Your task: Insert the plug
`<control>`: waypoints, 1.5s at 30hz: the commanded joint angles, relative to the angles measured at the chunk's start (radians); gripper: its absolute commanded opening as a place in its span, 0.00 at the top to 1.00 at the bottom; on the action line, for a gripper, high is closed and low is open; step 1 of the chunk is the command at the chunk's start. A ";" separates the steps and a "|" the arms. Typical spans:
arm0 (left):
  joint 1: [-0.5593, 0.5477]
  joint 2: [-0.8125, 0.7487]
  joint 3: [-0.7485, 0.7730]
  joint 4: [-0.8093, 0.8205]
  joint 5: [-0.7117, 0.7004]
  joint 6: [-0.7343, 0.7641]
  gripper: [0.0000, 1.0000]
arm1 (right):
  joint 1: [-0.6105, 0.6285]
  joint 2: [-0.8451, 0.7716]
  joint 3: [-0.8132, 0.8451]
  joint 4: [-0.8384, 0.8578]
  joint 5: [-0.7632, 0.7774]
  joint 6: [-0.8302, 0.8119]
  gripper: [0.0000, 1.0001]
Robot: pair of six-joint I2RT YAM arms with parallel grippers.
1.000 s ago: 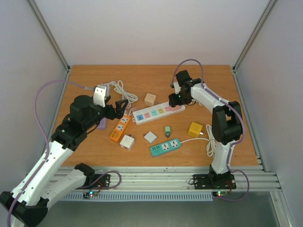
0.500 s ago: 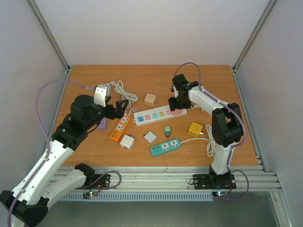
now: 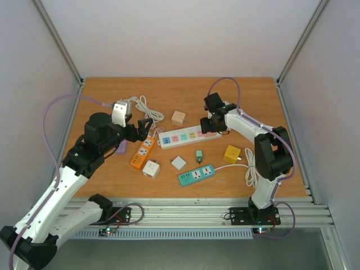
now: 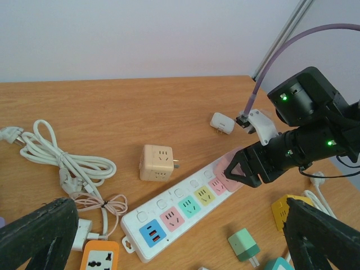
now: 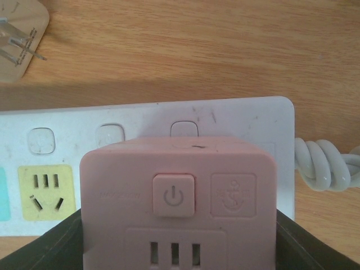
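- The right tool (image 4: pixel 243 170) is clenched on the pink cube plug (image 5: pixel 177 197), with a dark finger at each side of it in the wrist view.
- The plug sits over the right end of the white power strip (image 5: pixel 236 121), just short of where the strip's cord leaves. The yellow socket (image 5: pixel 46 188) shows free to its left.
- Are its pins in the holes? That cannot be told, because the cube hides them.
- To do this well, the cube should be square to the strip and its pins lined up with the socket beneath. Then it is a straight press down with no twist, or the light strip may skid on the desk (image 3: pixel 169 93).
- The left tool (image 3: pixel 144 126) hangs wide open near the orange strip (image 3: pixel 143 152), grasping nothing.
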 commanded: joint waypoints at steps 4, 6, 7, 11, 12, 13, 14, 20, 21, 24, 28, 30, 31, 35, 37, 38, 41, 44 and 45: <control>0.004 0.018 0.001 0.035 -0.012 -0.002 0.01 | -0.004 0.095 -0.070 -0.117 -0.055 0.059 0.49; 0.003 0.024 0.000 0.037 -0.013 0.000 0.01 | -0.004 0.084 -0.066 -0.117 -0.037 0.045 0.49; 0.003 0.026 0.002 0.035 -0.017 0.000 0.01 | -0.004 0.079 -0.063 -0.121 -0.033 0.035 0.49; 0.003 0.039 0.016 0.014 -0.017 0.004 0.01 | -0.004 0.064 -0.076 -0.102 0.029 0.006 0.45; 0.003 0.041 0.022 0.008 -0.013 0.004 0.01 | -0.004 0.061 -0.079 -0.094 0.027 0.002 0.45; 0.003 0.046 0.026 0.001 -0.011 0.004 0.01 | -0.004 0.055 -0.078 -0.088 0.019 0.000 0.44; 0.003 0.049 0.029 -0.007 -0.007 0.000 0.01 | -0.004 0.050 -0.071 -0.088 0.015 -0.001 0.42; 0.003 0.050 0.025 -0.047 -0.040 0.007 0.01 | -0.005 -0.050 -0.006 -0.081 0.031 0.003 0.16; 0.003 0.049 0.022 -0.050 -0.043 0.009 0.01 | -0.005 -0.058 0.013 -0.089 0.035 0.000 0.14; 0.003 0.049 0.007 -0.044 -0.035 0.026 0.01 | -0.005 -0.072 0.050 -0.094 0.024 -0.018 0.11; 0.004 0.052 -0.014 -0.018 -0.023 0.032 0.01 | -0.004 -0.078 0.068 -0.097 0.004 -0.048 0.11; 0.003 0.055 -0.024 -0.008 -0.019 0.031 0.01 | -0.004 -0.074 0.073 -0.097 0.002 -0.058 0.12; 0.003 0.056 -0.027 -0.004 -0.017 0.031 0.01 | -0.005 -0.069 0.077 -0.097 0.008 -0.059 0.12; 0.003 0.064 -0.027 0.004 -0.017 0.030 0.01 | -0.005 -0.027 0.119 -0.120 0.018 -0.061 0.18; 0.004 0.063 -0.026 0.006 -0.016 0.026 0.01 | -0.005 -0.011 0.126 -0.122 0.020 -0.062 0.22; 0.004 0.063 -0.030 0.010 -0.013 0.024 0.01 | -0.004 -0.004 0.126 -0.126 0.018 -0.064 0.24; 0.004 0.053 -0.042 0.014 0.000 0.006 0.01 | -0.004 0.005 0.124 -0.137 0.015 -0.060 0.31; 0.003 0.043 -0.048 0.008 0.017 -0.009 0.01 | -0.005 0.011 0.120 -0.147 0.007 -0.057 0.33; 0.003 0.039 -0.051 0.003 0.021 -0.011 0.01 | -0.005 0.012 0.115 -0.146 0.012 -0.055 0.33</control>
